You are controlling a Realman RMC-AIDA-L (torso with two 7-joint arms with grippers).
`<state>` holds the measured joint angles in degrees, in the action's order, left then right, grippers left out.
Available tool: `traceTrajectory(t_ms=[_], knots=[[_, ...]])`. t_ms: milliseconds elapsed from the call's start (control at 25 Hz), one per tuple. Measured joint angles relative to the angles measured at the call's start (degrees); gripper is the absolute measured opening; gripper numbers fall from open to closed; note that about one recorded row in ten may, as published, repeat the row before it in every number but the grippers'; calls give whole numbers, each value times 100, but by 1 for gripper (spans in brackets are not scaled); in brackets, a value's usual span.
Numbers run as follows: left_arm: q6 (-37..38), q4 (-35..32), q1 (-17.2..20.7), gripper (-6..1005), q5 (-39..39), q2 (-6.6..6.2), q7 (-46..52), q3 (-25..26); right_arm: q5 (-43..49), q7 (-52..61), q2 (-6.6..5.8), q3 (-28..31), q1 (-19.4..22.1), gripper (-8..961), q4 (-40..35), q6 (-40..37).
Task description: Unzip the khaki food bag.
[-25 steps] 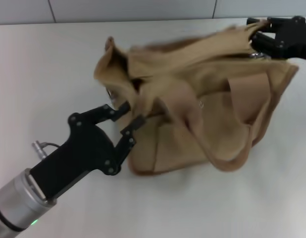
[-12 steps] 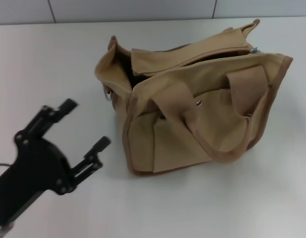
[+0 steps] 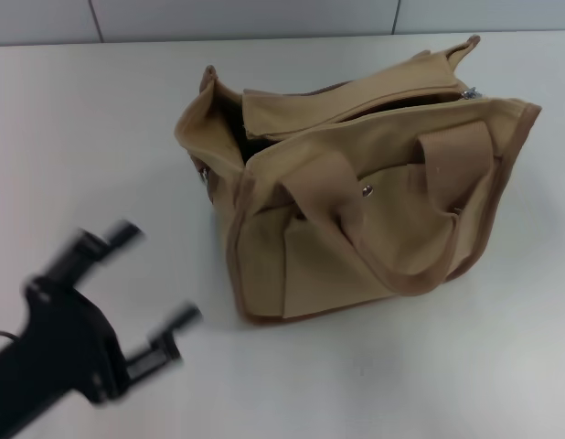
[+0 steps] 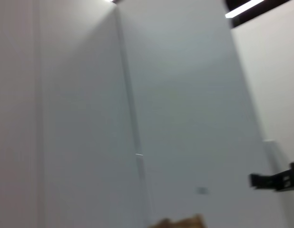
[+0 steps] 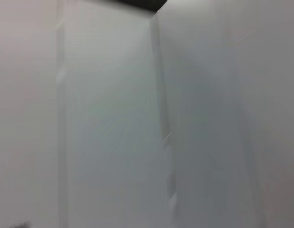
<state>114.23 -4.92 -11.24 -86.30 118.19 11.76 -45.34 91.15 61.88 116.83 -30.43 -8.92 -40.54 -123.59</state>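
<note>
The khaki food bag (image 3: 374, 210) stands on the white table (image 3: 100, 128) in the head view, right of centre. Its top gapes open along the zip, with the silver zip pull (image 3: 468, 92) at the far right end. A wide webbing handle (image 3: 356, 229) hangs over the front pocket with its silver snap stud (image 3: 366, 190). My left gripper (image 3: 154, 288) is open and empty at the lower left, well clear of the bag. A sliver of the bag (image 4: 180, 222) shows in the left wrist view. My right gripper is out of view.
A grey tiled wall (image 3: 264, 16) runs behind the table's far edge. The wrist views show mostly pale wall panels (image 5: 137, 118). A dark fixture (image 4: 278, 179) shows in the left wrist view.
My left gripper let go of the bag's left end and pulled back toward the lower left. My right gripper let go of the zip end and left the view. The bag settled upright.
</note>
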Motion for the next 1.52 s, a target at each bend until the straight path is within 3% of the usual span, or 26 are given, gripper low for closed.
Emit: traceTrajectory(t_ms=[160, 320, 520, 1520], knots=[[-166, -600, -92, 818, -418, -21, 697, -648, 1414, -606, 47, -8, -103, 840, -25, -10], [-816, -683, -420, 818, -691, 14, 1322, -849, 2244, -966, 206, 37, -258, 840, 9, 310], [-1330, -634, -591, 818, -725, 35, 1487, -1026, 2322, -992, 218, 41, -437, 840, 253, 754], [-1358, -678, -606, 818, -730, 47, 1379, -1179, 2335, -1007, 235, 72, -576, 840, 458, 921]])
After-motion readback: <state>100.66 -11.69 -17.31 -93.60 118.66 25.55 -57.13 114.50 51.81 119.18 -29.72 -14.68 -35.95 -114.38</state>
